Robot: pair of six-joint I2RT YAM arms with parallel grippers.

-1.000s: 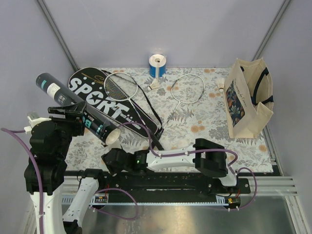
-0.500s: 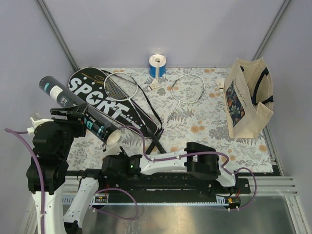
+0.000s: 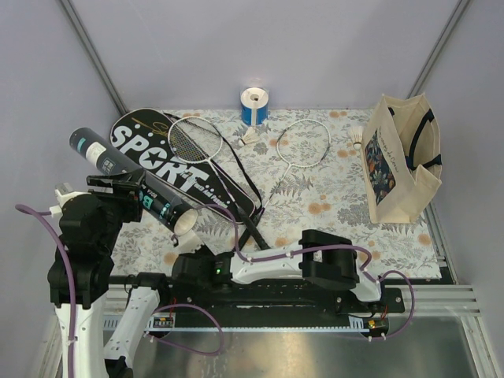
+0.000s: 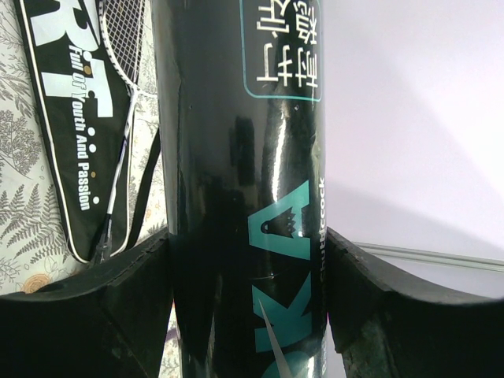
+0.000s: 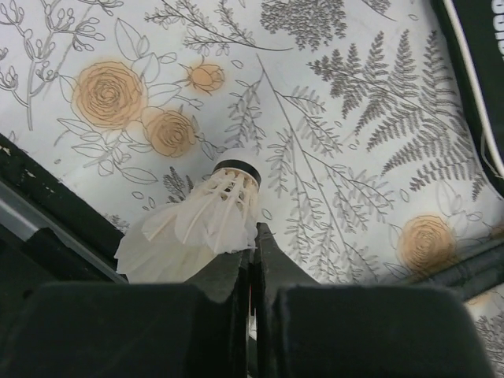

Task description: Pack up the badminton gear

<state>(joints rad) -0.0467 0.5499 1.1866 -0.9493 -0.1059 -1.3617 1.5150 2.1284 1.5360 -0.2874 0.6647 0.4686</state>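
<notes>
L gripper [image 4: 248,315] clamped on tube [image 4: 244,157], mouth at 4 o'clock, likely for loading | R gripper [image 5: 252,260] pinching shuttlecock [image 5: 197,224] feathers, cork fwd to insert

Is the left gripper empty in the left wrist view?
No: the left gripper is clamped on the black tube, touching both its sides.

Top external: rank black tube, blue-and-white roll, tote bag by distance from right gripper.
From the right gripper:
1. Black tube, just beyond it, left.
2. Blue-and-white roll, far edge, centre.
3. Tote bag, far right.
</notes>
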